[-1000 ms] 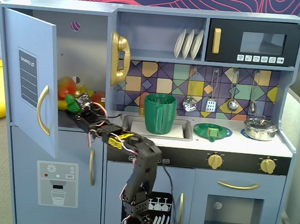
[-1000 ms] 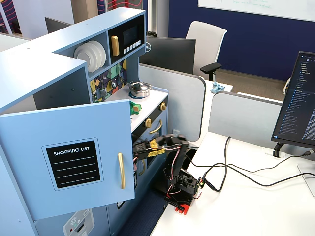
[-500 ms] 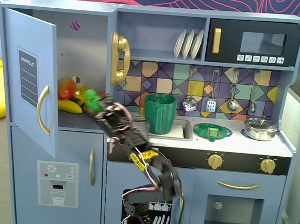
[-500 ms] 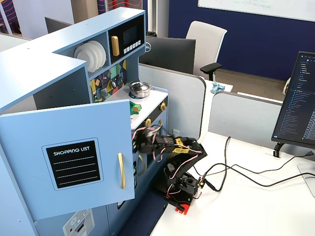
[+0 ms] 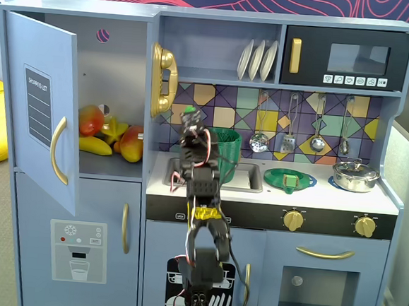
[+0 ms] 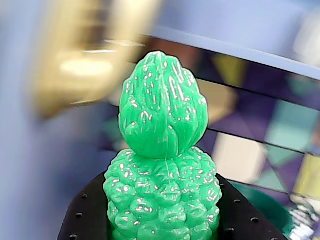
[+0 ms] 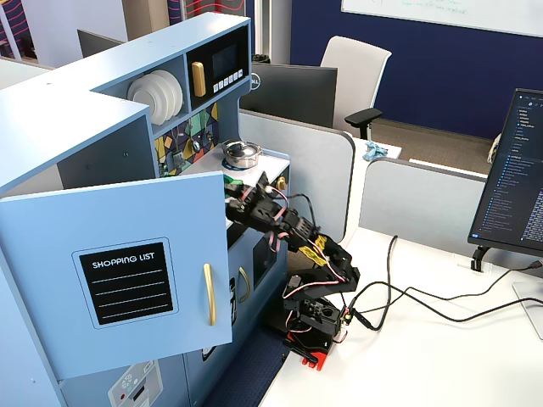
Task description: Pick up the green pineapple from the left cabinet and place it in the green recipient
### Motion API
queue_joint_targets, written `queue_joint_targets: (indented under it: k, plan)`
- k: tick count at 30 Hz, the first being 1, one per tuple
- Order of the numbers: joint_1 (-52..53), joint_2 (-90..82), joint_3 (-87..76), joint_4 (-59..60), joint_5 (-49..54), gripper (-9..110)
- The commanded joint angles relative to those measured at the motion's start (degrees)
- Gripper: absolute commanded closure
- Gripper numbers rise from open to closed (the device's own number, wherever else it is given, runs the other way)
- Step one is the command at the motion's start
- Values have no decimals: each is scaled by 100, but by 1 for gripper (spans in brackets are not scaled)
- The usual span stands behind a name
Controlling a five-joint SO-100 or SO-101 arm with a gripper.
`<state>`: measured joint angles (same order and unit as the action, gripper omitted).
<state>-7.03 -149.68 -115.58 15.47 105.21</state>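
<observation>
Left cabinet (image 5: 116, 54) standing open, door (image 5: 41, 108) swung wide with its gold handle and shopping-list label facing out; inside, on the shelf, a yellow banana (image 5: 95, 145), a red-orange mango (image 5: 90, 120) and another orange fruit (image 5: 131, 142), all well off to the left of the jaws in the front fixed view. Green recipient (image 5: 227, 155) upright in the sink (image 5: 248, 179), just behind and to the right of the jaws, partly hidden by the arm; contents not visible. Flat green plate (image 5: 289, 179) on the counter farther right, a small green piece resting on it; silver pot (image 5: 355, 175) beyond that.

Gripper (image 5: 190, 123) raised above the counter edge, pointing upward, jaws clamped on the green pineapple (image 6: 162, 170). In the wrist view, bumpy body seated between the black fingers (image 6: 82, 217), leafy crown clear above them, background blurred. In the front fixed view, only a small green tip (image 5: 189, 111) showing above the jaws, level with the gold phone (image 5: 163, 79) to the left.

Arm (image 5: 203, 217) rising near-vertical from its base at the foot of the kitchen, wires looped along it. In the side fixed view, arm (image 7: 297, 233) folded and reaching toward the counter, gripper (image 7: 233, 197) near the door's edge.
</observation>
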Motion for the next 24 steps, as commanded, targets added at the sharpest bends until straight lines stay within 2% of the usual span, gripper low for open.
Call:
queue_joint_targets:
  k: [1,15,19,21,24]
  plan:
    - [466,1063,993,-571,-255,101]
    - [984,4526,3981,-457,-325,100]
    - [958,4860,4157,-756,-1301,68]
    - [923,4983,4210,-800,-1301,62]
    - [896,5229,4474,-809,-1143,60]
